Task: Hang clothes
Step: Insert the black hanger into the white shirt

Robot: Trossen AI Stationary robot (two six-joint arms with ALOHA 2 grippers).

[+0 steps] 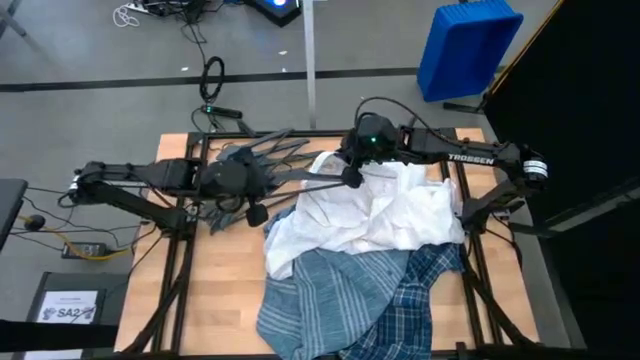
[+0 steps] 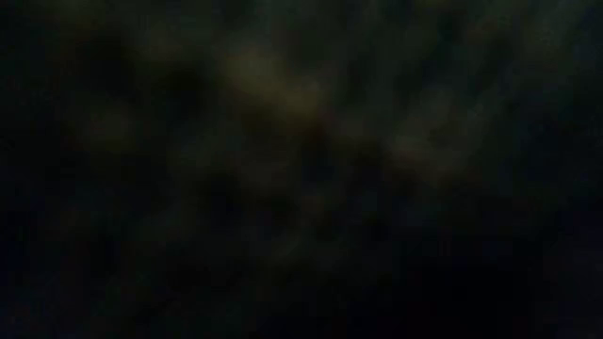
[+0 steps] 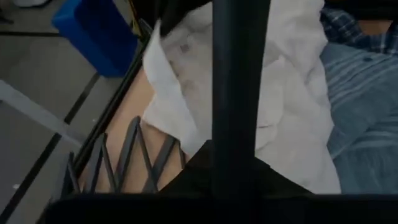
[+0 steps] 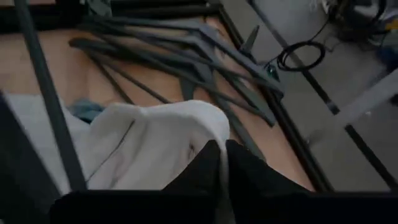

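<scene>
Found the right pincer (image 4: 222, 165) clenched, with a fold of the plain white collared shirt (image 4: 155, 143) nipped between its two dark fingers (image 4: 202, 168), over the back part of the light wooden table (image 1: 215, 290). Saw the pinched edge of that shirt raised at the fingertips and the rest of it heaped loosely right under the pincer and spreading away from it toward the table's front edge. Noted, just beyond the fingertips in the right wrist view, a fanned pile of dark grey plastic hangers (image 4: 186, 56) lying flat on the wood, close to the white cloth. Placed the left pincer (image 1: 250, 200) above those hangers, low over the table and near the white shirt's edge; could not tell whether clenched or released, with a broad dark bar (image 3: 239, 93) filling the middle of the left wrist view. Saw, farther from the right pincer and past the white heap, the light blue-grey finely striped shirt (image 1: 320, 295) crumpled at the table's front, touching the white one and partly tucked beneath it, and the darker blue plaid shirt (image 1: 410, 300) alongside, touching both. Noted, farthest off, a blue plastic bin (image 1: 465, 45) on the grey floor behind the table. Made out nothing in the low view but darkness.
</scene>
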